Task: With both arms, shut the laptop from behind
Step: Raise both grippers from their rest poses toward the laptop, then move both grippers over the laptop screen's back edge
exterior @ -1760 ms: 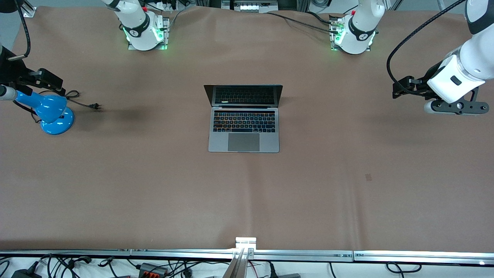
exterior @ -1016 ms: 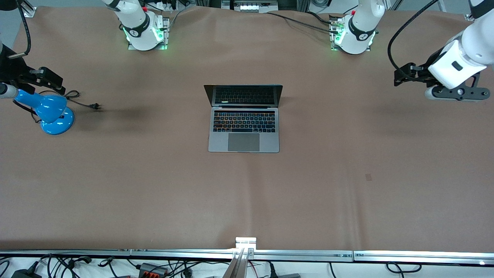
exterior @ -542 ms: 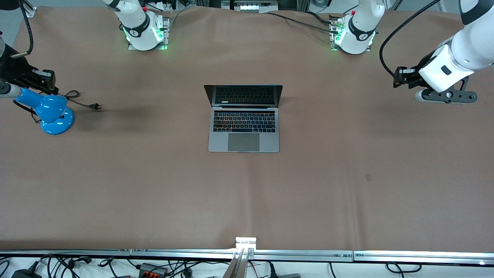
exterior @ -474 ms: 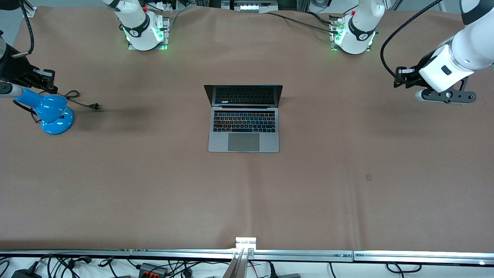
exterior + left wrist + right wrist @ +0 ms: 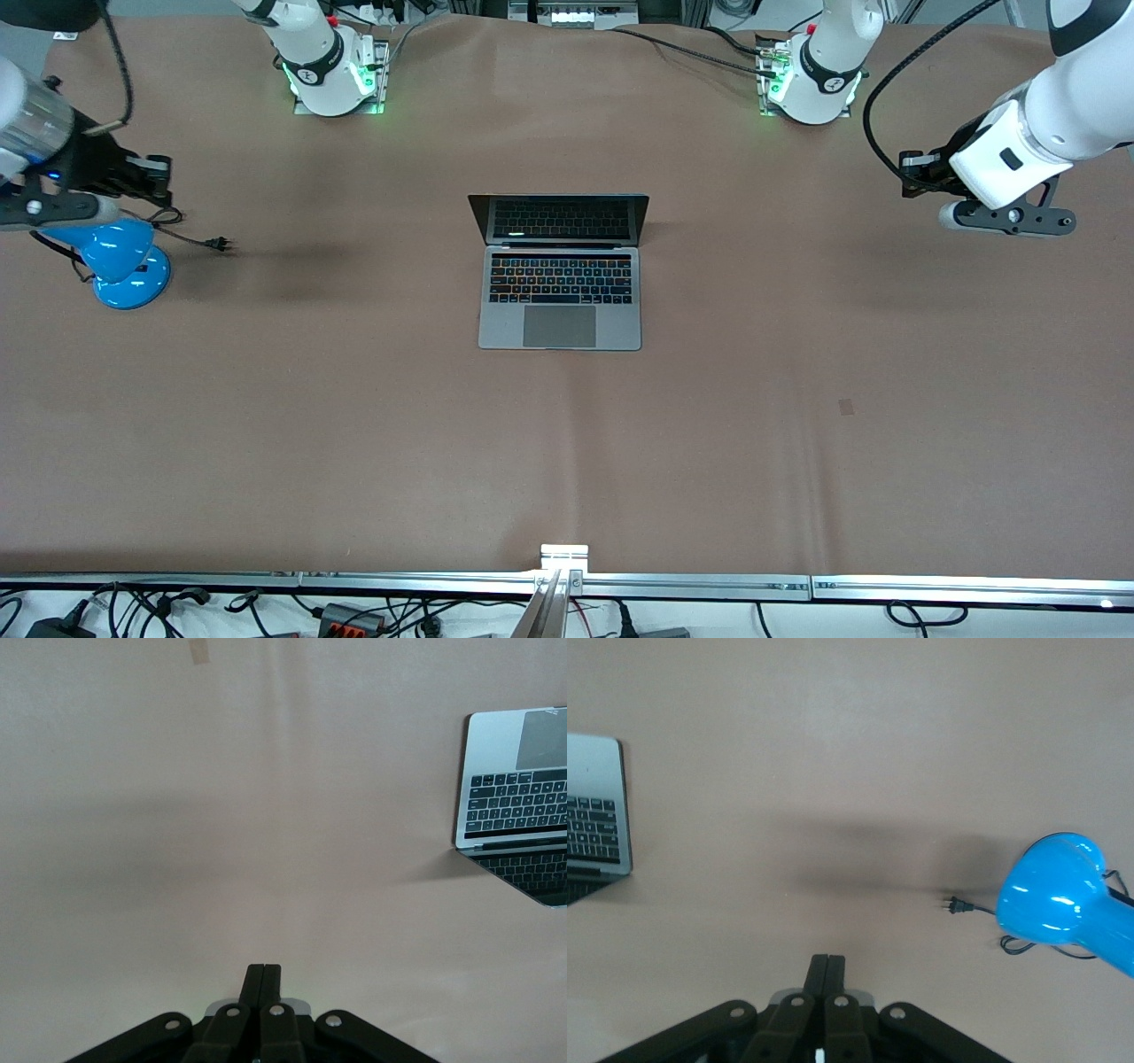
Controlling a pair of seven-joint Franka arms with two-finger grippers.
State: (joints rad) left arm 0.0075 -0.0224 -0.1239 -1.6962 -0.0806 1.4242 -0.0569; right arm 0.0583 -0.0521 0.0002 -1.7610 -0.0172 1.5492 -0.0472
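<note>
Brown table (image 5: 354, 425) with an open laptop (image 5: 560, 292) at the centre of the front view.

Nearest the front camera, the table lies bare up to the laptop, whose dark screen stands upright. At the frame's middle left, a blue lamp (image 5: 120, 261) rests with its unplugged cord (image 5: 190, 237) trailing. Over it hangs the right gripper (image 5: 159, 173), fingers (image 5: 826, 970) pressed together. At the upper right, the left gripper (image 5: 908, 168) hovers over bare table, fingers (image 5: 263, 979) pressed together.
</note>
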